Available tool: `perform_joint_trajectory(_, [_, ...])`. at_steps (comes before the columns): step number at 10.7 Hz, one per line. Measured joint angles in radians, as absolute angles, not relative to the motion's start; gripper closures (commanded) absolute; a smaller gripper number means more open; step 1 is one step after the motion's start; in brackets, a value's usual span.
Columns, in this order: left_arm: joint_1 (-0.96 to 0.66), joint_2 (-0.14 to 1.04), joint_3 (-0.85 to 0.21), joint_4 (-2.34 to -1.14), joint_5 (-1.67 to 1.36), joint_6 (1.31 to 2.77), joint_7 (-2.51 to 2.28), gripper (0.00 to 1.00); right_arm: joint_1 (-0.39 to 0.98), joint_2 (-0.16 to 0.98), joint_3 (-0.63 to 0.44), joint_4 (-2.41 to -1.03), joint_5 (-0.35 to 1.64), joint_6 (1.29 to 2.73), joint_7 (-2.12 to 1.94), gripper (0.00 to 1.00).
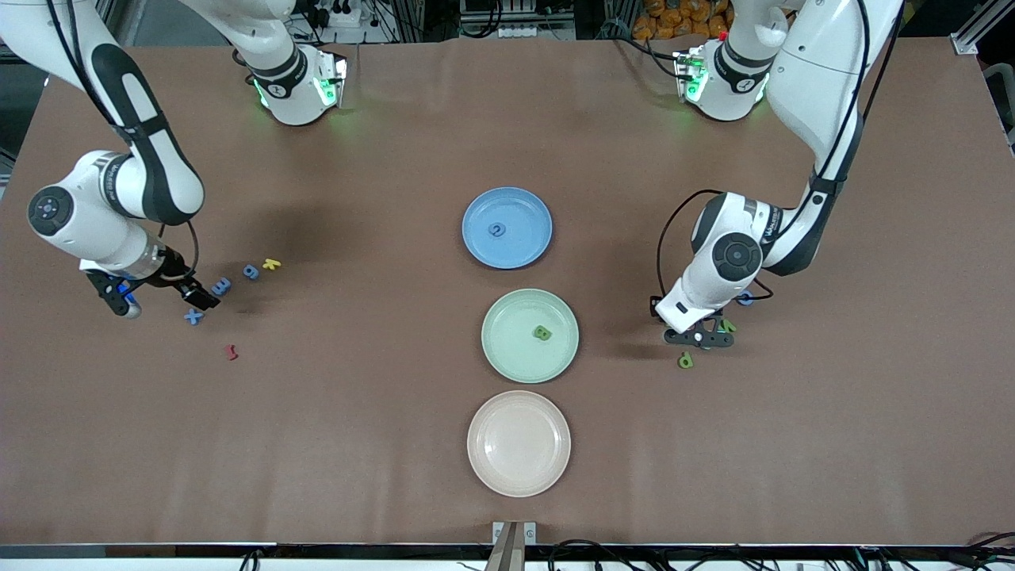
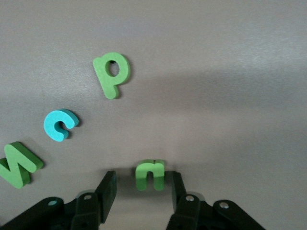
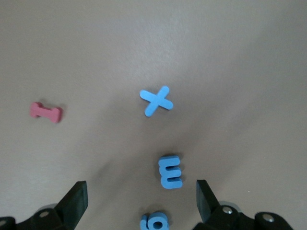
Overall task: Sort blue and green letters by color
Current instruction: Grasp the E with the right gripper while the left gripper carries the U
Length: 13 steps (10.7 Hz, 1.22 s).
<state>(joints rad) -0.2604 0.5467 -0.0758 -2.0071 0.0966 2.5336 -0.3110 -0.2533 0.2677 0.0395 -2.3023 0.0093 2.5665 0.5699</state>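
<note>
Green letter n (image 2: 150, 174) sits between left gripper's (image 2: 142, 189) spread fingers; right gripper (image 3: 142, 201) gapes above blue E (image 3: 170, 171).

Brown table (image 1: 396, 444), cluttered dark backdrop

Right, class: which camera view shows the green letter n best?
The left wrist view: the green letter n lies large between the left gripper jaws, one jaw apart from it. In the front view that gripper hides it. The right wrist view does not show it.
</note>
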Motion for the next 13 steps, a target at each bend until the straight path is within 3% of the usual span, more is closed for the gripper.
perform_joint_trajectory(2, [-0.253,0.552,-0.076,-2.007,0.097,2.543,-0.299,0.75,-0.257,0.285,0.039,-2.342,0.009,2.636,0.567,0.0])
perform_joint_trajectory(3, [-0.253,0.552,-0.077,-2.006,0.097,2.546,-0.298,0.93,-0.263,0.3,0.039,-2.351,0.009,2.67,0.563,0.0])
perform_joint_trajectory(4, [-0.253,0.551,-0.078,-2.004,0.097,2.548,-0.289,1.0,-0.269,0.319,0.039,-2.357,0.009,2.7,0.556,0.0])
perform_joint_trajectory(5, [-0.253,0.551,-0.078,-2.004,0.097,2.548,-0.276,1.0,-0.275,0.339,0.039,-2.361,0.009,2.725,0.55,0.0])
perform_joint_trajectory(6, [-0.253,0.551,-0.078,-2.001,0.097,2.548,-0.276,1.0,-0.28,0.353,0.039,-2.367,0.009,2.746,0.54,0.19])
perform_joint_trajectory(7, [-0.253,0.551,-0.079,-1.995,0.097,2.548,-0.276,1.0,-0.283,0.364,0.039,-2.374,0.009,2.765,0.534,0.52])
perform_joint_trajectory(8, [-0.255,0.551,-0.081,-1.987,0.097,2.548,-0.276,1.0,-0.283,0.374,0.039,-2.382,0.009,2.782,0.53,0.78])
perform_joint_trajectory(10, [-0.26,0.547,-0.105,-1.966,0.097,2.536,-0.276,1.0,-0.283,0.376,0.039,-2.387,0.009,2.791,0.518,0.87])
perform_joint_trajectory(13, [-0.28,0.542,-0.167,-1.908,0.075,2.527,-0.338,1.0,-0.283,0.37,0.042,-2.387,0.009,2.786,0.501,0.87])
